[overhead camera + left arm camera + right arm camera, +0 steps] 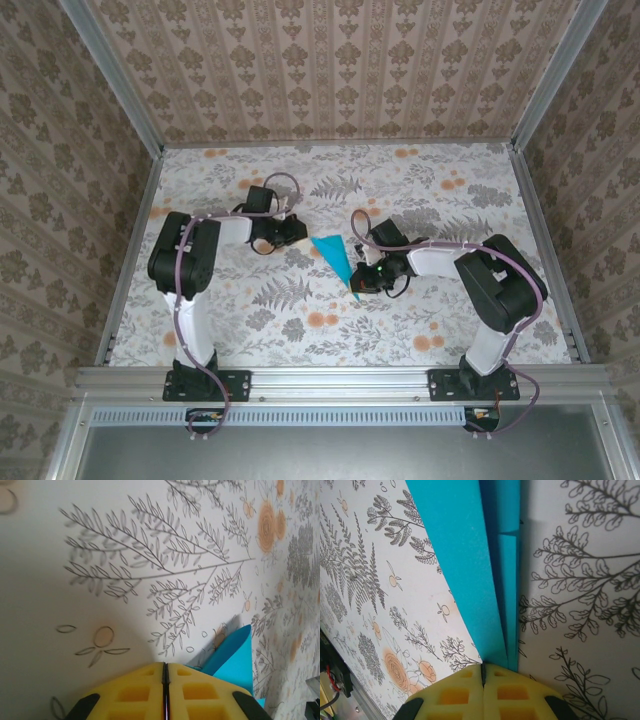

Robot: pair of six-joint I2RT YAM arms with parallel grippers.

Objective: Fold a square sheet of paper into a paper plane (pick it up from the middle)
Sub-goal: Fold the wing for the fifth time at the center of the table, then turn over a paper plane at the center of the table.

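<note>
Slim teal-blue creased paper plane lies mid floral-patterned table. Fingers slightly apart on left gripper, beside its wide end; pressed together on right gripper, at its point.

The worktop is covered edge to edge in a pale sheet printed with grey ferns and orange flowers, and framed by metal rails. Near its middle lies the paper plane, a slim teal dart. Its broad end faces the far side and its sharp point angles toward the near edge.
</note>
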